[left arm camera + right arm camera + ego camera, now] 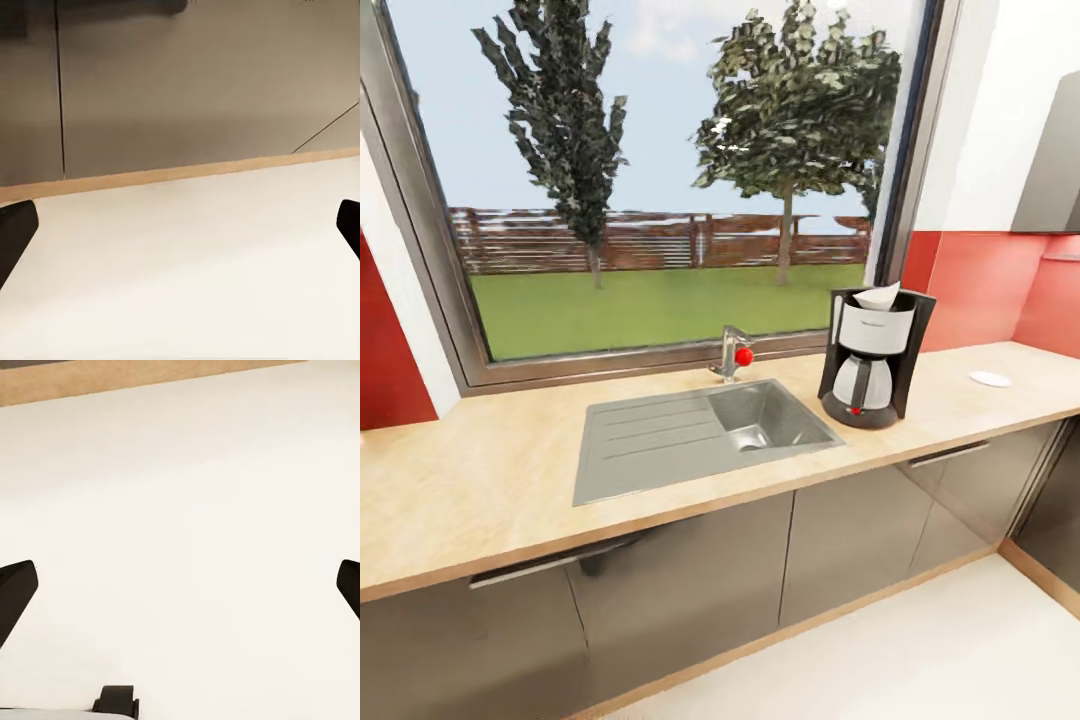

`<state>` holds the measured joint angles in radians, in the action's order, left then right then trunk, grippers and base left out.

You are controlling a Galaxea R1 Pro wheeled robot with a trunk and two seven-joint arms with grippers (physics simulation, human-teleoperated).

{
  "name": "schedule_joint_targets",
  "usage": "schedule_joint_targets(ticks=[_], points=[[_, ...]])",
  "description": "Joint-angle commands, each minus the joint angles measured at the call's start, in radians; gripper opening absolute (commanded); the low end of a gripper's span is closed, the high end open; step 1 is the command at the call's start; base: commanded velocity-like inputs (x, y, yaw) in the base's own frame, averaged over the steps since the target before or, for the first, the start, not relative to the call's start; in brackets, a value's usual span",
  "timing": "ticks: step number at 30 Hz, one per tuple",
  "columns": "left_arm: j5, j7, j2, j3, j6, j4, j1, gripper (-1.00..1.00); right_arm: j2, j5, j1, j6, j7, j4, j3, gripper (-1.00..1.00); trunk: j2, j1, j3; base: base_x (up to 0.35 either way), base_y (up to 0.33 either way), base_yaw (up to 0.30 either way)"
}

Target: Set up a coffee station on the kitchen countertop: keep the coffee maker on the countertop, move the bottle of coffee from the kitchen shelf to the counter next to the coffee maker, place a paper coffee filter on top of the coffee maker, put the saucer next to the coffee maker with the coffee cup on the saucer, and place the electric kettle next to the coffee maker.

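The coffee maker (873,357) stands on the kitchen countertop (480,480), just right of the steel sink. A white paper coffee filter (880,295) lies on its top with a pointed edge standing up. Further right on the counter lies the small white saucer (990,378), bare. My left gripper (180,240) is open, its dark fingertips (15,236) wide apart over the pale floor in front of the grey cabinets. My right gripper (180,600) is open too, over the floor, with nothing between its fingers (15,592). The bottle of coffee, coffee cup and electric kettle are out of view.
The inset sink (700,432) with a draining board and a red-knobbed tap (734,354) sits mid-counter below a large window. Glossy dark grey cabinets (690,590) run under the worktop. A red wall and grey upper cabinet (1055,170) close the right corner. White floor lies in front.
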<state>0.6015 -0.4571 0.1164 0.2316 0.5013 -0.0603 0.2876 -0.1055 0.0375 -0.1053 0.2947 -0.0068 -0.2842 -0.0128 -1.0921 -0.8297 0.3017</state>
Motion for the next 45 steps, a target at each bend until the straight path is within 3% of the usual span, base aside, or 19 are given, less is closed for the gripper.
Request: schedule_joint_targets(ticks=[1,13,22,30,45], points=[[0.011,-0.005,0.000,0.008,0.002,0.001,0.001,1.00,0.000,0.004,-0.001,0.003,-0.001,0.000,-0.001,1.00,-0.001,0.000,0.001,-0.120,0.176,0.132],[0.011,-0.005,0.000,0.003,0.002,0.000,0.001,1.00,0.000,0.004,-0.001,0.003,-0.001,0.000,-0.001,1.00,-0.001,0.000,0.001,-0.029,0.043,0.236],[0.011,-0.006,0.003,-0.034,0.002,0.006,0.001,1.00,0.000,0.004,-0.001,0.003,-0.001,0.000,-0.001,1.00,-0.001,0.000,0.001,-0.001,0.001,0.269],[0.011,-0.006,0.003,-0.046,0.002,0.008,0.001,1.00,0.000,0.004,-0.001,0.003,-0.001,0.000,-0.001,1.00,-0.001,0.000,0.001,0.000,0.011,0.268],[0.011,-0.006,0.003,-0.048,0.002,0.007,0.001,1.00,0.000,0.004,-0.001,0.003,-0.001,0.002,-0.001,1.00,-0.001,0.000,0.001,-0.034,0.244,0.147]])
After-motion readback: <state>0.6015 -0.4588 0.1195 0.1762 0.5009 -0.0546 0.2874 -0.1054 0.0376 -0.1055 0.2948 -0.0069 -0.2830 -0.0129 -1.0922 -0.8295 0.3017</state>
